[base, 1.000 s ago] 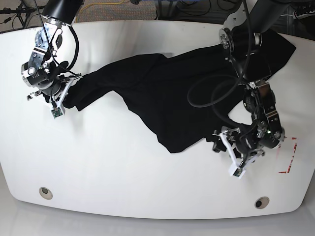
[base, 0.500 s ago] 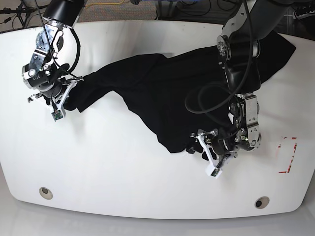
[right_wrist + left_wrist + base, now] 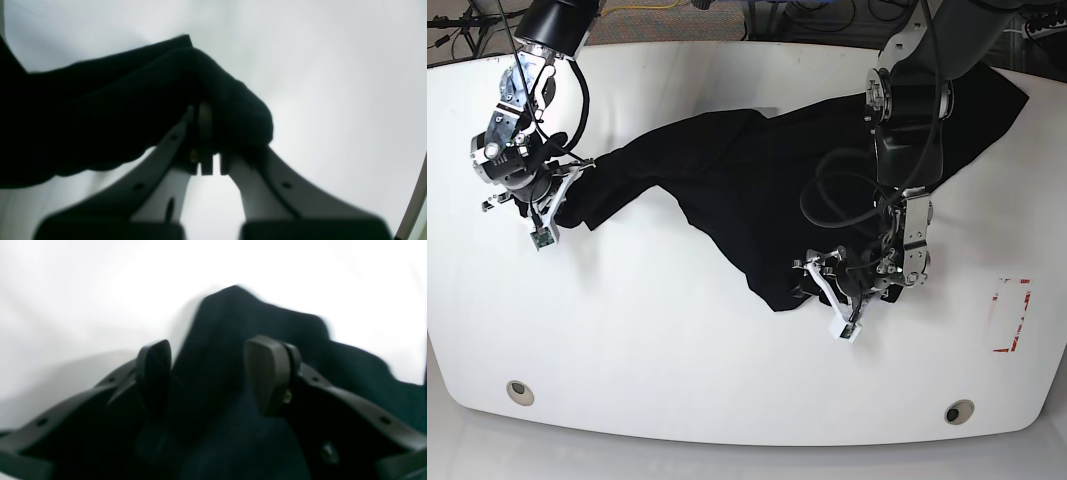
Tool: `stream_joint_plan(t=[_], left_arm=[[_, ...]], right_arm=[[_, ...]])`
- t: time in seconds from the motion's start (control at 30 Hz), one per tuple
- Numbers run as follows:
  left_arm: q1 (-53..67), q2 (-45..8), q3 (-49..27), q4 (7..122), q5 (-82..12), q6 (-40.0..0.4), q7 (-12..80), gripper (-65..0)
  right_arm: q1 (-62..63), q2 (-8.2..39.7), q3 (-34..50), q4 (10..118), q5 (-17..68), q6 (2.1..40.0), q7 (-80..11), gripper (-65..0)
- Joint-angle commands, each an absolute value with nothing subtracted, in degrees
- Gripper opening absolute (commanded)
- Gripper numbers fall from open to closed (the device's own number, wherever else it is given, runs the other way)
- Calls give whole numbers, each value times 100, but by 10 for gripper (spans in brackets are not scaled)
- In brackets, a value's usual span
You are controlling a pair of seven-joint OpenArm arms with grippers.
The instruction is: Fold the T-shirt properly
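The black T-shirt (image 3: 757,190) lies crumpled across the white table, stretched from the left to the far right; no print shows. My right gripper (image 3: 557,195) is at the shirt's left end. In the right wrist view its dark fingers (image 3: 186,140) are closed, and the right gripper (image 3: 208,133) is shut on a bunched fold of T-shirt (image 3: 116,100). My left gripper (image 3: 810,283) sits at the shirt's lower front corner. In the left wrist view the left gripper (image 3: 210,370) is open, with its dark fingers (image 3: 267,373) on either side of a point of T-shirt (image 3: 233,316).
The left arm (image 3: 907,130) reaches over the shirt's right part. Red tape marks (image 3: 1012,320) sit on the table (image 3: 677,360) at the right. Two round holes (image 3: 519,390) lie near the front edge. Cables run behind the far edge.
The left arm has swung leftward from the red marks to the shirt's lower corner, and its open fingers now straddle cloth. The right gripper has stayed nearly in place, still holding.
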State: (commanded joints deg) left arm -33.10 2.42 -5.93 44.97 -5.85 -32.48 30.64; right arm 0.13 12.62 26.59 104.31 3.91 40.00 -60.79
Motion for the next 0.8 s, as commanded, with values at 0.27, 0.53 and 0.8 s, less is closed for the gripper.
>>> stream_joint_plan(t=[0.27, 0.53, 0.8], left_arm=[[-3301, 22, -171, 4453, -505, -3055, 2870, -290], [-3301, 75, -163, 4470, -725, -3073, 3204, -290], [-3319, 224, -154, 4505, -892, -3512, 3433, -318]], right_arm=[[4, 1270, 2659, 10431, 391, 4000, -6079, -650], [13, 1262, 2659, 10422, 391, 4000, -6079, -650], [13, 1262, 2659, 10422, 391, 4000, -6079, -650]])
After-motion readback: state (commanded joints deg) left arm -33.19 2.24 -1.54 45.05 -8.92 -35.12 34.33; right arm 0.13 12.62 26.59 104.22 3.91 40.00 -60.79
